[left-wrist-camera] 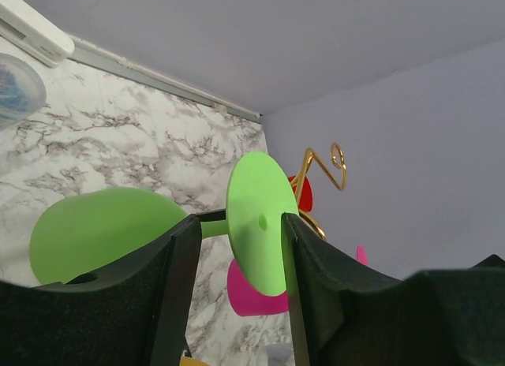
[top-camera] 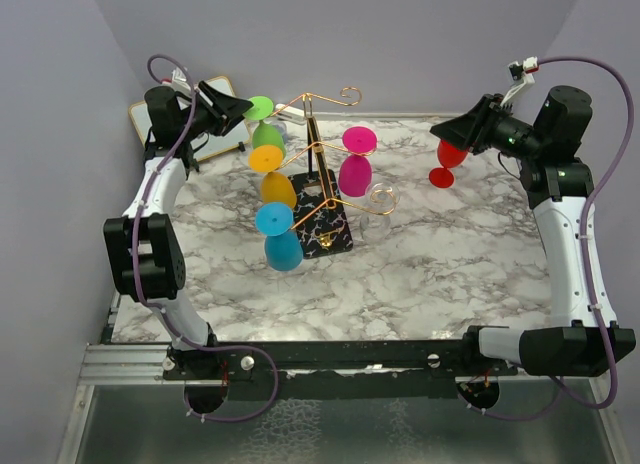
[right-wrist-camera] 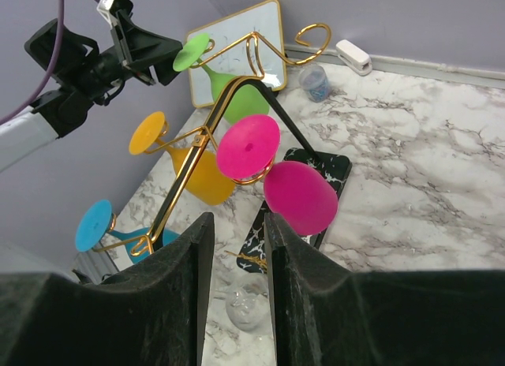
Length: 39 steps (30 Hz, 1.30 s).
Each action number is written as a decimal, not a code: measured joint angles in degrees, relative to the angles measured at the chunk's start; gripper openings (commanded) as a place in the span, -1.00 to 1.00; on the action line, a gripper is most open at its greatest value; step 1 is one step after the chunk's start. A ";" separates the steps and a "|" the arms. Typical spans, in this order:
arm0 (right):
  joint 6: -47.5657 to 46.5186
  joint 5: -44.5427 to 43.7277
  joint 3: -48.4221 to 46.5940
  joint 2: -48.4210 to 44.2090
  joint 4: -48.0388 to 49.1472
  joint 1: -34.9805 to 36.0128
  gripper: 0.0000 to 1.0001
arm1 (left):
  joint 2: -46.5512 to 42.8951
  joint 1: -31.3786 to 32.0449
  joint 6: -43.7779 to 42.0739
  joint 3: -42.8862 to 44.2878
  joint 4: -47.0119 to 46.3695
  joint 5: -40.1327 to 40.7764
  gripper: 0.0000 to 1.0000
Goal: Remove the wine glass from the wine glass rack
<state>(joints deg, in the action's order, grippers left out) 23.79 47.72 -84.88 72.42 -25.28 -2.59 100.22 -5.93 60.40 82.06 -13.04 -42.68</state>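
The gold wire wine glass rack [top-camera: 318,134] stands on its black veined base [top-camera: 338,234] and also shows in the right wrist view [right-wrist-camera: 207,137]. Green [top-camera: 267,135], orange [top-camera: 278,190], blue [top-camera: 284,252], magenta [top-camera: 354,174] and clear [top-camera: 381,197] wine glasses hang on it upside down. My left gripper [top-camera: 240,109] is open, its jaws either side of the green glass's round foot [left-wrist-camera: 256,224]; the green bowl [left-wrist-camera: 102,228] lies left of them. My right gripper [top-camera: 447,134] is open and empty, held high at the back right. A red wine glass [top-camera: 445,164] shows just below it.
A framed white board [top-camera: 215,129] leans at the back left corner. A white stapler-like object [right-wrist-camera: 353,57] and a small clear cup [right-wrist-camera: 315,82] sit by the back wall. Purple walls close in the marble table [top-camera: 430,274] on three sides.
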 measured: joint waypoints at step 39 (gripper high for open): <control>0.20 0.00 0.22 0.02 0.48 0.00 -0.39 | 0.00 0.09 13.57 -1.75 -10.82 -2.95 -1.00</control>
<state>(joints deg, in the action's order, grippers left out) 23.99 47.72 -84.66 72.44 -24.80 -2.59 100.22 -5.85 73.97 80.31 -23.86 -45.63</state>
